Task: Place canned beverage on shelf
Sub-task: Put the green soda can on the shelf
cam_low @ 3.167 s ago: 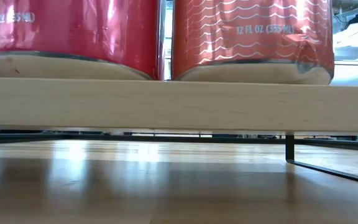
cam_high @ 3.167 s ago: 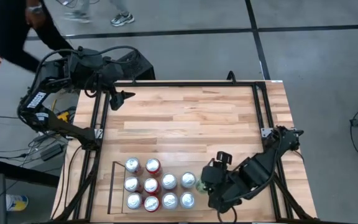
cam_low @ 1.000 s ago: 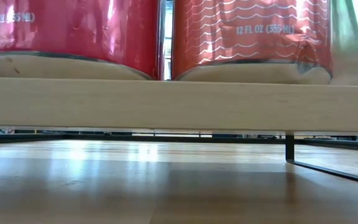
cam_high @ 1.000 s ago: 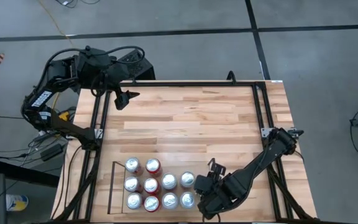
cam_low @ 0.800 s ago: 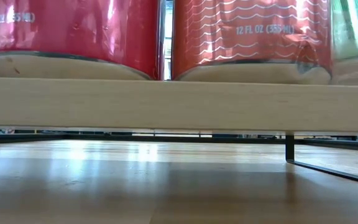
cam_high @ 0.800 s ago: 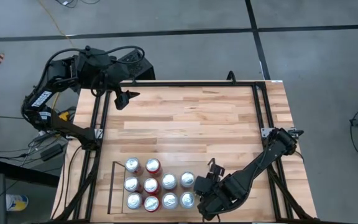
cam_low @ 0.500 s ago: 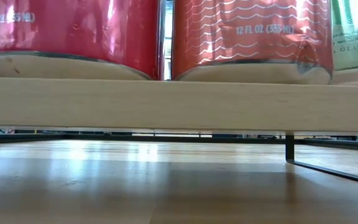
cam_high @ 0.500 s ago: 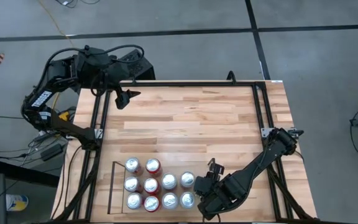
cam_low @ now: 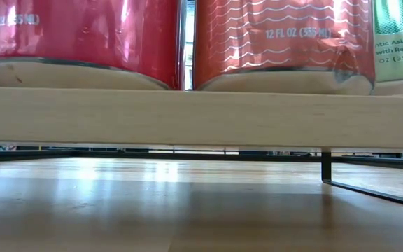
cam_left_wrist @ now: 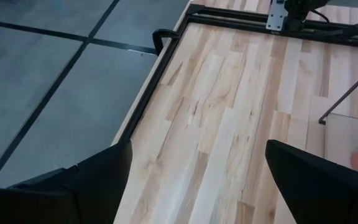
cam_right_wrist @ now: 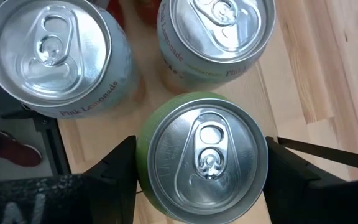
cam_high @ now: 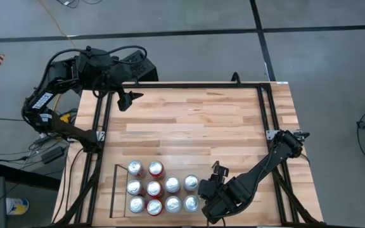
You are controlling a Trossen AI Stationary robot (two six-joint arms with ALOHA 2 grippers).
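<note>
The shelf is a low bay with thin black rails and a light wood plank, at the table's near side. Several cans stand upright on it, silver tops up; two red ones fill the low view. My right gripper is at the shelf's right end, shut on a green can, which also shows at the low view's right edge. My left gripper hangs open and empty over the table's far left corner. My right gripper pinches the green can between its two fingers, one on each opposite side of the can's wall, just below the top rim. The fingers come from above, pointing down. The can is upright, its base at the level of the shelf plank.
Two silver-topped cans stand close beside the green can. Black frame rails run along the table's edges. Bare wood tabletop lies between the shelf and the far edge.
The green can has come into the low view's right edge beside the red can and now shows sharp and still there. My right gripper has come down at the shelf's right end.
</note>
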